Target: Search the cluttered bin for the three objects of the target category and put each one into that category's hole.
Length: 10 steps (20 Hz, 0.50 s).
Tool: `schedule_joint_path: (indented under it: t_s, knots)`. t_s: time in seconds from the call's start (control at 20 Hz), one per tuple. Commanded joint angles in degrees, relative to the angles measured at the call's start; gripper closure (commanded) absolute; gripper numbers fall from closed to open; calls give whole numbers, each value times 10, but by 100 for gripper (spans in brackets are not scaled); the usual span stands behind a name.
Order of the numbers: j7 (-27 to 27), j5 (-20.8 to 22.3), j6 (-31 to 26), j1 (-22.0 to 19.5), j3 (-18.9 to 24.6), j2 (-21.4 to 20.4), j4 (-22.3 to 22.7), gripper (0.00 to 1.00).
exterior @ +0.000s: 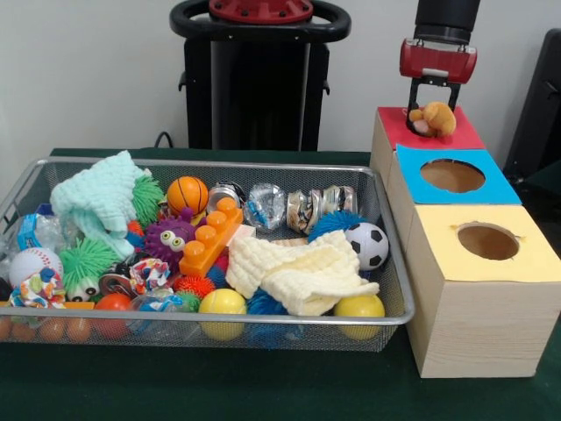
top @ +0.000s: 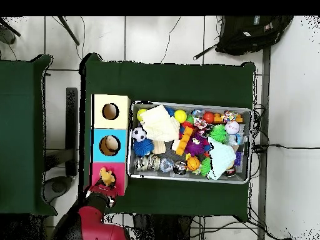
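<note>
My gripper (exterior: pixel 432 116) hangs over the red-topped box (exterior: pixel 460 136) at the far right, its two black fingers open around a small tan and orange plush toy (exterior: pixel 436 117). The toy rests on or just above the red top, covering the spot where its hole would be. From overhead, the gripper (top: pixel 105 187) and the plush toy (top: pixel 107 177) show at the red box (top: pixel 119 170). The wire bin (exterior: pixel 263 164) holds balls, spiky toys, cloths and blocks.
A blue-topped box (exterior: pixel 504 186) and a yellow-topped box (exterior: pixel 535 254) stand in a row with the red one, each with a round hole. Overhead, something tan (top: pixel 110 145) lies in the blue box's hole. The bin (top: pixel 187 105) sits beside the boxes.
</note>
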<state>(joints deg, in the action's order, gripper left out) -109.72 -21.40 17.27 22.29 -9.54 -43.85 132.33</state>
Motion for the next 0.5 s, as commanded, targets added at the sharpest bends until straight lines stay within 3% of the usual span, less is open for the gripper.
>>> schedule_joint_path:
  t_s: [0.05,0.1,0.5]
  knots:
    - [-120,15,-42,-22,45,-5,22,0]
    - [-118,15,-40,-22,44,-5,22,100]
    - [-115,8,-58,-23,46,-12,25,100]
